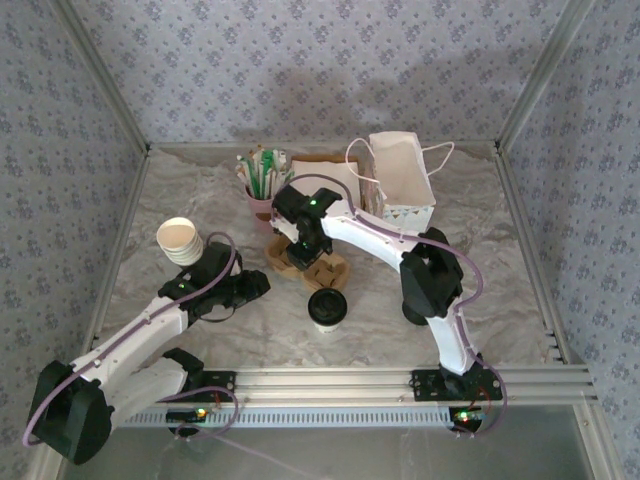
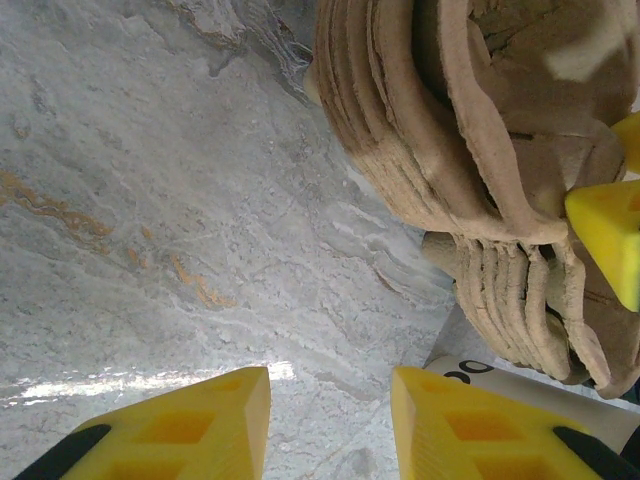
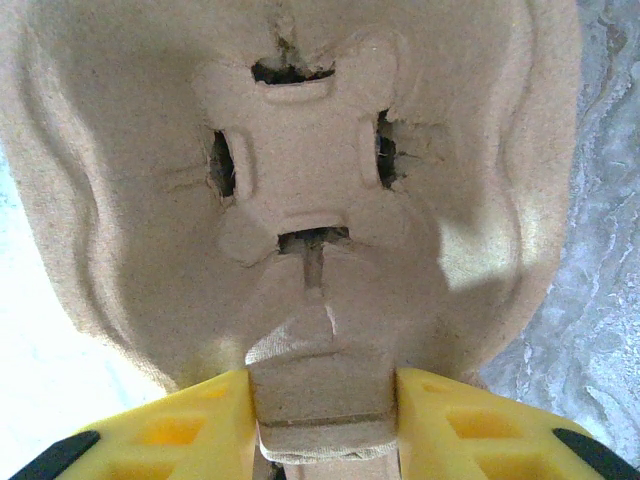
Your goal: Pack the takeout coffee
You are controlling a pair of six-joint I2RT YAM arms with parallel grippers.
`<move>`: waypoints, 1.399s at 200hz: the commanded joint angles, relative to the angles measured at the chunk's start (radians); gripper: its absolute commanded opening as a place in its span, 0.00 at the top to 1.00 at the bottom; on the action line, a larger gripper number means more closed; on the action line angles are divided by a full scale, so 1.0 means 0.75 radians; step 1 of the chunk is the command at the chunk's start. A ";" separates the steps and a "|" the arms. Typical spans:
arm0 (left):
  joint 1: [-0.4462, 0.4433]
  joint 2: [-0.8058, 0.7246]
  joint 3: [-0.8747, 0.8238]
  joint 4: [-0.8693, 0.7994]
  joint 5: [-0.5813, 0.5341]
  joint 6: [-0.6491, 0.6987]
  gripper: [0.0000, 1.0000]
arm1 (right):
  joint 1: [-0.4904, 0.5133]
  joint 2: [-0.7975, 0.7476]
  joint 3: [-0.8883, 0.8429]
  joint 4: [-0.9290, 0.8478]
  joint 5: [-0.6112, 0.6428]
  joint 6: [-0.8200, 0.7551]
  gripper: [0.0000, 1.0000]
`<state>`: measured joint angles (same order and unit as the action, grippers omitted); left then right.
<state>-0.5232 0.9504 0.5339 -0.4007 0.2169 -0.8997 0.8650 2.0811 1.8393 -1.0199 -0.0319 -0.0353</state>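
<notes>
Top view: the coffee stands upright on the counter, front and centre, black lid up. It sits just on the near side of the carrier stack and apart from both arms. The right gripper is down on that stack. On the right wrist view its jaws are clenched on the middle tab of the top carrier, one yellow finger on either side of the pulp. The left gripper hovers low beside the stack, off to the coffee's left. On the left wrist view its jaws stand released, with bare counter between them and nothing grasped. The bag waits open at the back right.

Now, the cup itself. I'd judge it a light thing with soft paper walls, top-heavy if it's filled, and quick to dent under a hard squeeze. The lid looks slick and only pressed on, so lifting by it risks popping it off. The best hold is likely across the paper wall just under the lid, where the rim stiffens it, pinched gently and kept dead upright.
</notes>
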 commanded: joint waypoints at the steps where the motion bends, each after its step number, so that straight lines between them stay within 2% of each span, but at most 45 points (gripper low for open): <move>1: 0.009 -0.014 0.047 -0.018 -0.014 0.018 0.63 | -0.009 -0.057 0.027 -0.027 -0.029 -0.004 0.60; 57: 0.009 -0.049 0.047 0.008 -0.003 0.008 0.63 | -0.013 -0.096 0.020 -0.034 -0.024 0.010 0.60; 105: 0.009 -0.153 0.089 -0.061 -0.029 0.022 0.61 | -0.022 -0.181 0.020 -0.027 -0.056 0.047 0.60; 157: -0.037 -0.226 0.227 -0.211 -0.147 0.057 0.57 | -0.041 -0.326 0.014 0.005 -0.153 0.107 0.60; 201: -0.091 -0.229 0.402 -0.308 -0.203 0.109 0.52 | -0.087 -0.472 -0.009 0.048 -0.268 0.173 0.60; 237: -0.092 -0.236 0.567 -0.418 -0.234 0.166 0.49 | -0.147 -0.605 -0.038 0.079 -0.383 0.247 0.60; 280: -0.094 -0.146 0.743 -0.436 -0.209 0.228 0.48 | -0.260 -0.791 -0.099 0.161 -0.618 0.351 0.59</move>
<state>-0.5896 0.7990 1.0042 -0.6941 0.0582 -0.7818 0.7090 1.5677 1.7859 -0.9443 -0.3538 0.1600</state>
